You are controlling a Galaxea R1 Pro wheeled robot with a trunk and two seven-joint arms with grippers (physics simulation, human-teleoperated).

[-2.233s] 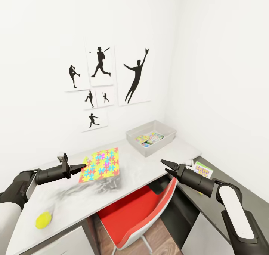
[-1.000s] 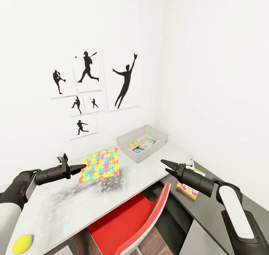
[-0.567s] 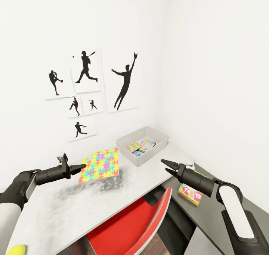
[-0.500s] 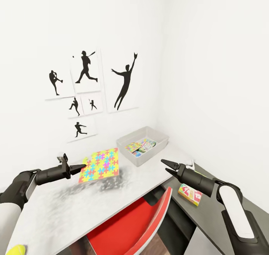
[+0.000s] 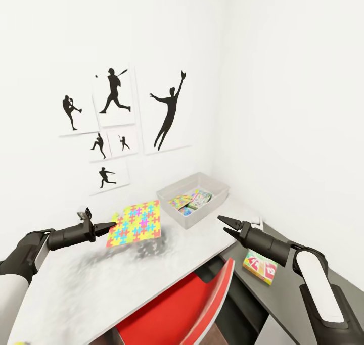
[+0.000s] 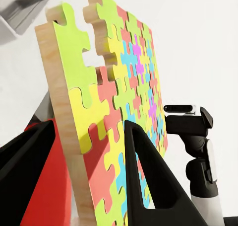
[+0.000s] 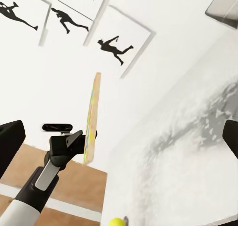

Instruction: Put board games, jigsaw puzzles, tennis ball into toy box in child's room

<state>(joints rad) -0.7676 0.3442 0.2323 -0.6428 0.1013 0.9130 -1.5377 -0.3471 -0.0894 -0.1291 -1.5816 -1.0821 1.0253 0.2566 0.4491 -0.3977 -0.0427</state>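
Observation:
My left gripper (image 5: 112, 227) is shut on the edge of a jigsaw puzzle (image 5: 136, 223), a flat square with a bright interlocking pattern, held tilted above the table (image 5: 91, 284). In the left wrist view the puzzle (image 6: 116, 107) stands between both fingers. The pale grey toy box (image 5: 215, 186) sits at the table's far right corner with colourful flat boxes (image 5: 189, 201) inside. My right gripper (image 5: 225, 223) hangs open and empty over the table's right end. The Skip-Bo board game (image 5: 259, 267) lies on the lower dark side unit. The tennis ball (image 7: 116, 221) rests on the table.
A red-and-white chair (image 5: 207, 304) is tucked under the table's front edge. Black baseball-player posters (image 5: 116, 90) hang on the white wall behind. The dark grey side unit (image 5: 298, 309) runs along the right wall, below my right arm.
The whole view has shifted: posters and toy box sit differently in the picture, and the tennis ball slid off the lower left. Both arms keep their pose, the puzzle still held.

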